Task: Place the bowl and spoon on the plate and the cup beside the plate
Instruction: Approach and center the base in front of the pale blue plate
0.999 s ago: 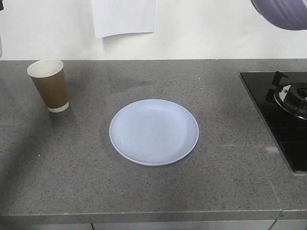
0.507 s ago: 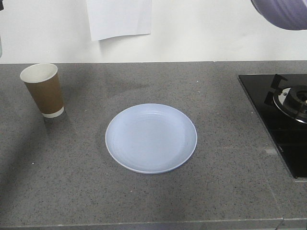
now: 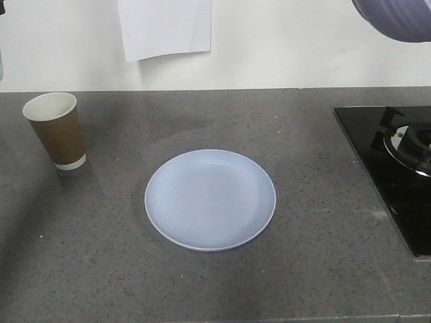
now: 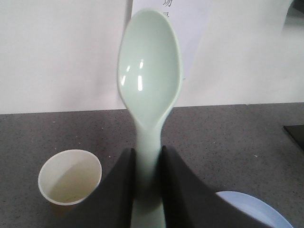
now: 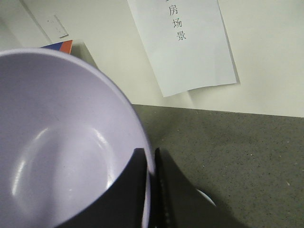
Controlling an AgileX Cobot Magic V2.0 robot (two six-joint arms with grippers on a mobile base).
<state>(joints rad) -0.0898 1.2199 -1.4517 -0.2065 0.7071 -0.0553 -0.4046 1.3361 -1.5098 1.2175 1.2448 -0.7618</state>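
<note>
Gripping the spoon (image 4: 149, 85) by its handle, my left gripper (image 4: 147, 153) presses both jaws against the pale green stem. The scoop stands upright above them, its hollow side facing my wrist camera. Below and to the left of it I see the cup (image 3: 55, 130), upright, its white inside showing. It stands on the countertop (image 3: 202, 289) near the back left corner, well apart from the plate (image 3: 210, 200). The plate lies flat around the middle of the countertop, somewhat nearer the front edge than the back.

My right gripper (image 5: 148, 155) is clamped on the rim of the bowl (image 5: 61, 142), one jaw inside the wall and one outside, with the lavender rim pinched between them. The bowl hangs in the air with its hollow turned toward my wrist camera. In the front view only a piece of its purple underside shows at the top right, above the back right part of the countertop and apart from the plate.

A black hob (image 3: 377, 182) is set into the countertop along its right edge, well apart from the plate. On the white wall behind the back edge hangs a sheet of paper (image 3: 165, 27) with printed characters.
</note>
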